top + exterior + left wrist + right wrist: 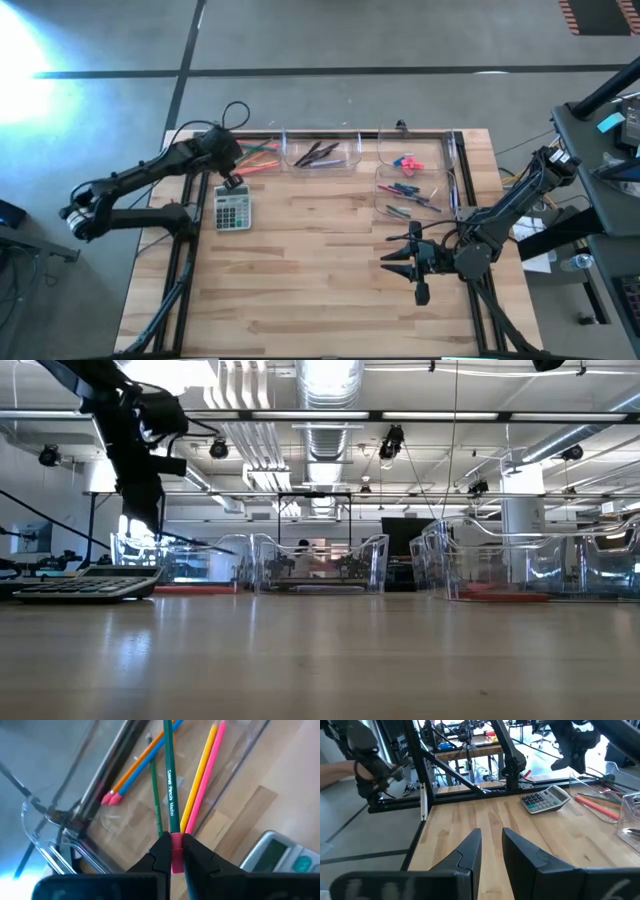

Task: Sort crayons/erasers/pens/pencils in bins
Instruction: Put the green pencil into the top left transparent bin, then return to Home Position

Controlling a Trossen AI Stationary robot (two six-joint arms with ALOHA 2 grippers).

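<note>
In the left wrist view, the green pencil [176,852] pinched in the left gripper [173,851] is mostly in plain view, and the calculator [282,855] is cut off by the picture's edge. From above, the sticks in the bin [410,189] nearest the right arm can be told apart. In the low view, the bins' contents blur behind clear walls.

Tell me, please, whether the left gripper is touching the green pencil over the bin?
Touching. The left wrist view shows the left gripper with its fingers closed on the pink end of the green pencil, above the bin holding other pencils.
</note>
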